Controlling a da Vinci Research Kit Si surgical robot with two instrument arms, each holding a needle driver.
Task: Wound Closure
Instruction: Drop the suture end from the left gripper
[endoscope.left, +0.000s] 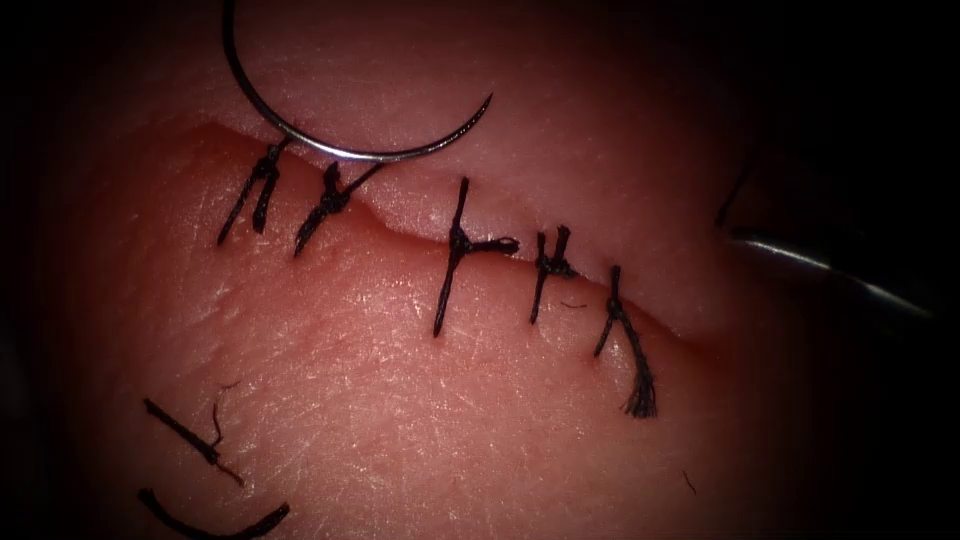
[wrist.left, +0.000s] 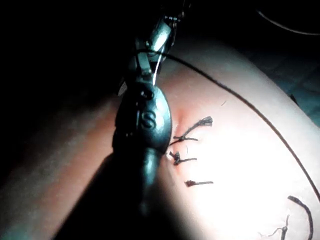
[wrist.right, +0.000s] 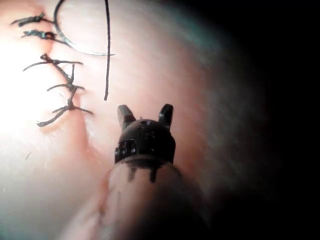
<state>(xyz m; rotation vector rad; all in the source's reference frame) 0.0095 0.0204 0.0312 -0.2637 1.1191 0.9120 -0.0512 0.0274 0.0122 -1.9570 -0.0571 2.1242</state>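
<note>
The curved needle (endoscope.left: 340, 152) arcs over the tissue (endoscope.left: 400, 400) just beyond the left end of the cut (endoscope.left: 400, 228). Its tip is free and points up and right, and its rear end runs off the top edge. My left tool (wrist.left: 161, 35) has its jaws shut where a thin bright sliver of needle (wrist.left: 157, 70) shows. Dark thread (wrist.left: 240, 97) trails from there across the tissue. My right tool (wrist.right: 146, 114) hovers over the tissue with its jaws spread and nothing between them. Its shaft (endoscope.left: 830, 265) lies right of the cut. A loose thread end (wrist.right: 106, 75) hangs near it.
Several knotted stitches (endoscope.left: 455, 245) cross the cut from left to right, and the rightmost has a frayed tail (endoscope.left: 640, 395). Cut ends of thread (endoscope.left: 190, 440) lie on the near left tissue. A short thread end (endoscope.left: 735, 195) shows at the right.
</note>
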